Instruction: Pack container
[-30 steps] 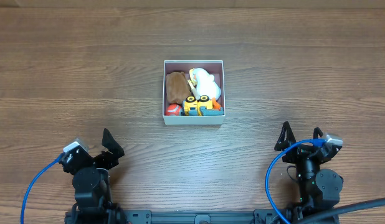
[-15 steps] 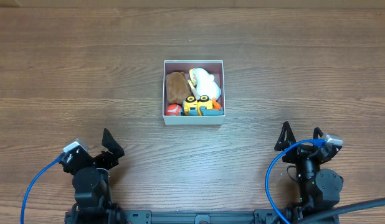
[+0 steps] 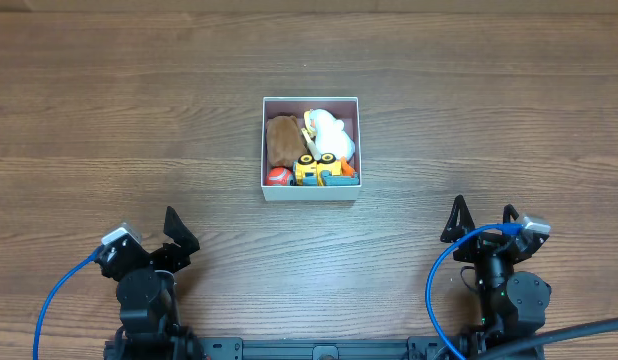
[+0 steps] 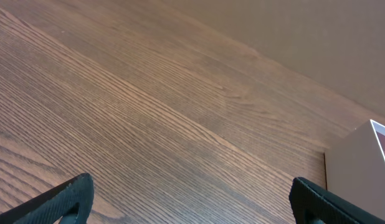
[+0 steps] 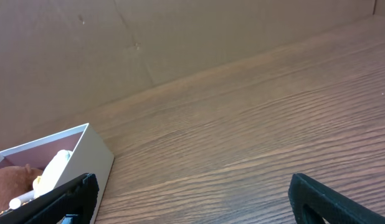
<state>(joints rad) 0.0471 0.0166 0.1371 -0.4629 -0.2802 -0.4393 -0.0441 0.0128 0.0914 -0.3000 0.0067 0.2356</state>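
The container [image 3: 311, 192], a square white box with a pink inside, sits at the table's middle. It holds a brown plush [image 3: 283, 140], a white plush [image 3: 329, 133], a yellow toy truck [image 3: 317, 170] and a small red ball [image 3: 278, 176]. Its corner shows in the left wrist view [image 4: 361, 165] and in the right wrist view [image 5: 61, 152]. My left gripper [image 3: 149, 237] is open and empty near the front left edge. My right gripper [image 3: 482, 220] is open and empty near the front right edge. Both are well clear of the container.
Bare wooden tabletop [image 3: 109, 120] surrounds the container. Blue cables [image 3: 59, 295] run along both arms at the front edge. A brown wall [image 5: 180, 31] stands behind the table.
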